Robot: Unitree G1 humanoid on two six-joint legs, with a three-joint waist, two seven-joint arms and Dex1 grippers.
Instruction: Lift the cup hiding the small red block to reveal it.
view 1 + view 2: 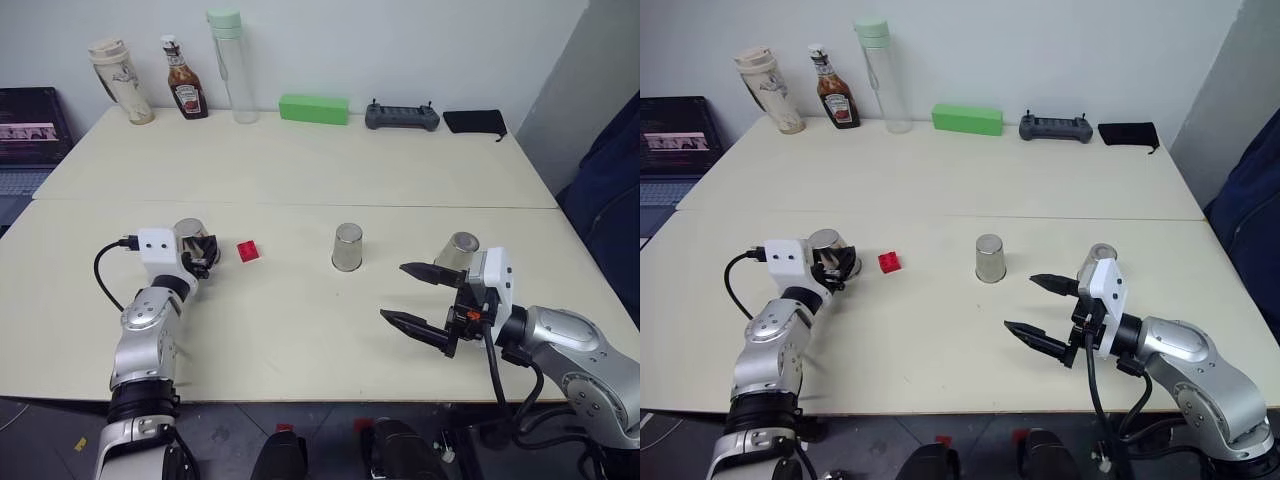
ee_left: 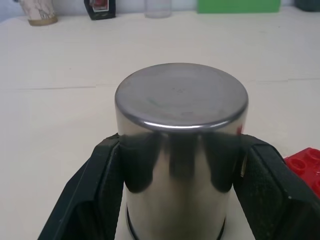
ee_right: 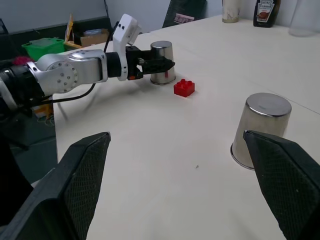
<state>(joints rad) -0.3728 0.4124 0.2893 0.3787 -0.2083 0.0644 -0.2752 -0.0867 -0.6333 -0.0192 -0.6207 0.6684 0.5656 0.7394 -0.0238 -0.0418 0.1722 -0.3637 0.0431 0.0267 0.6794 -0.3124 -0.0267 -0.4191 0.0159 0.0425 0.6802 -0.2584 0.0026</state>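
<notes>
On the table (image 1: 300, 170), around the red block: everything here is being placed against the small red block (image 1: 248, 251), which is lying uncovered on the pale, smooth tabletop.
Block: a tiny glossy plastic brick, square, studs on top; in the left wrist view it is being cut off at the frame edge.
Held cup (image 1: 192, 240): brushed steel, slightly tapered, upside down with its flat base up, sitting just to the left of the red block; whether its rim is touching the table is hard to make out.
Left gripper (image 1: 203, 256): its black fingers (image 2: 100, 185) are clamping both sides of that cup, hiding part of its wall.
Middle cup (image 1: 347, 247): same shiny steel, inverted, standing well to the right of the red block.
Far cup (image 1: 458, 250): farther right still, partly hidden behind the right arm.
Right gripper (image 1: 420, 300): hovering well right of the red block, its textured black fingers (image 3: 80, 175) spreading wide and holding nothing.
Back row: ketchup bottle (image 1: 185, 80), clear tall bottle (image 1: 230, 65) and long green block (image 1: 314, 109) are standing well behind the red block.
</notes>
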